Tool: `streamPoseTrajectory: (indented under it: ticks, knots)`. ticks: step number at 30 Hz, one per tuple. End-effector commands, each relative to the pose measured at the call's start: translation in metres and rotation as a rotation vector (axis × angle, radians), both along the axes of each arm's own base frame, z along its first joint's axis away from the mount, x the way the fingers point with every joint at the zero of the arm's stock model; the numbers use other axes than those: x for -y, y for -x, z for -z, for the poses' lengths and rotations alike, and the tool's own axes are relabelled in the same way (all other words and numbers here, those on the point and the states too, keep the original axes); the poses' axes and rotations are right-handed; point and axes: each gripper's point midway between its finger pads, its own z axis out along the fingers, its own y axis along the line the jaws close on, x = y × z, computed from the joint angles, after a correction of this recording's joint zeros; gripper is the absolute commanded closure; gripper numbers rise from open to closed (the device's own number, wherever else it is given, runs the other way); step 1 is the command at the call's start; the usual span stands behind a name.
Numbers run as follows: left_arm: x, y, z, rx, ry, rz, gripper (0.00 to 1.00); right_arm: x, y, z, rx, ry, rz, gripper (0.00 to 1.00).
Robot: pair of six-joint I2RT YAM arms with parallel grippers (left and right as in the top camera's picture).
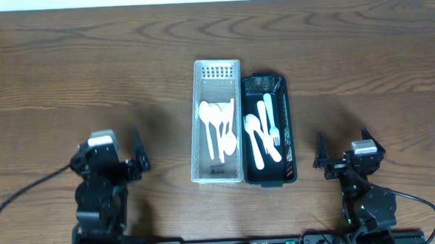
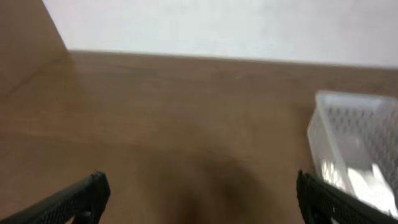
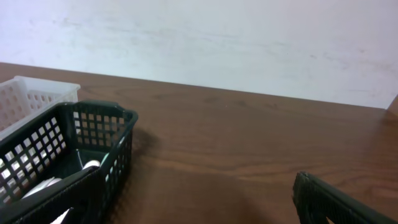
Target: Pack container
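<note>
Mid-table, the white basket (image 1: 215,69) and black basket (image 1: 286,134) sat touching, plastic cutlery (image 1: 218,126) in both, while the left gripper (image 2: 199,190) and right gripper (image 3: 186,199) hung wide open and empty, so I'd guess the left arm was drawing back and next came its rest near the front edge.

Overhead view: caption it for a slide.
Left gripper and right gripper, open, flank white basket and black basket holding white cutlery.

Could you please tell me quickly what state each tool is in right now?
Left tool: open, holding nothing.
Right tool: open, holding nothing.
</note>
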Motion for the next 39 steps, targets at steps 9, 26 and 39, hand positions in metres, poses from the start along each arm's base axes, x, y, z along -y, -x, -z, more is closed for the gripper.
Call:
streamPoseTrajectory:
  ticks: [9, 26, 39]
  knots:
    - [0.013, 0.021, 0.056, -0.015, 0.007, 0.093, 0.02, 0.0, 0.0, 0.001, 0.0, 0.012, -0.003, 0.01]
    - [0.025, -0.004, 0.071, 0.154, -0.043, 0.161, 0.02, 0.0, 0.0, 0.001, 0.0, 0.012, -0.003, 0.01]
    - [0.025, -0.004, 0.071, 0.153, -0.042, 0.16, 0.02, 0.0, 0.0, 0.001, 0.0, 0.012, -0.003, 0.01]
